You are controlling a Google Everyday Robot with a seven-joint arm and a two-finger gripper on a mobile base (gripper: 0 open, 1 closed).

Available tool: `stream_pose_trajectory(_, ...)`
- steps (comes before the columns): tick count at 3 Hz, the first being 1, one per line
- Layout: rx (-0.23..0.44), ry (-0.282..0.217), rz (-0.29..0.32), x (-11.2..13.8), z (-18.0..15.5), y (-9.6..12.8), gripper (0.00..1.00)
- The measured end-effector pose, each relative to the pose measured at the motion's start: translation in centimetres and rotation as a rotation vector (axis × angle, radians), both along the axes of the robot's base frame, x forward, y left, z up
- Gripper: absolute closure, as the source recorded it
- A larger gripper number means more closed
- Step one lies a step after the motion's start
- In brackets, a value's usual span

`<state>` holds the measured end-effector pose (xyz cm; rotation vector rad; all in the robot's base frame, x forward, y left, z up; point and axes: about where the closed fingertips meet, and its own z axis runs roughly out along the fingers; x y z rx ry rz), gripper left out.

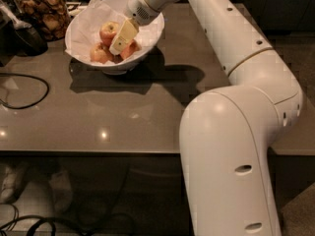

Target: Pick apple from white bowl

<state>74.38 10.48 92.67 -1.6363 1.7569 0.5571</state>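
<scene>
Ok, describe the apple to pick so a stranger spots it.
Find the white bowl at the table's back left, beside the snack jar. The apple sits farthest back in it, left of the gripper: red with a yellow-green top, unlike the paler ones in front.

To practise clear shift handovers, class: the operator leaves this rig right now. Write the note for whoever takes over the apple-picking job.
Tool: lowered inside the white bowl, at the right side of the apple in the camera view. Whether it touches the apple is unclear.
Apple: in the bowl on the paper lining, among paler apples; not lifted.
Bowl: on the table, beside the glass jar.
Done: reach into the bowl.
Left: secure the apple and lift it clear of the bowl.
</scene>
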Motion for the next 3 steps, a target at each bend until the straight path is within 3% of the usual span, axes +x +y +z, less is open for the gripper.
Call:
stream_pose_trajectory(1, -0.007, 0.007, 0.007, 0.63, -0.95, 0.08, 0.0)
stream_pose_trajectory(2, -0.001, -0.011, 0.01, 1.27, -1.18, 0.05, 0.13)
stream_pose_trajectory(3, 0.0, -0.012, 0.01, 1.29, -1.18, 0.06, 0.36)
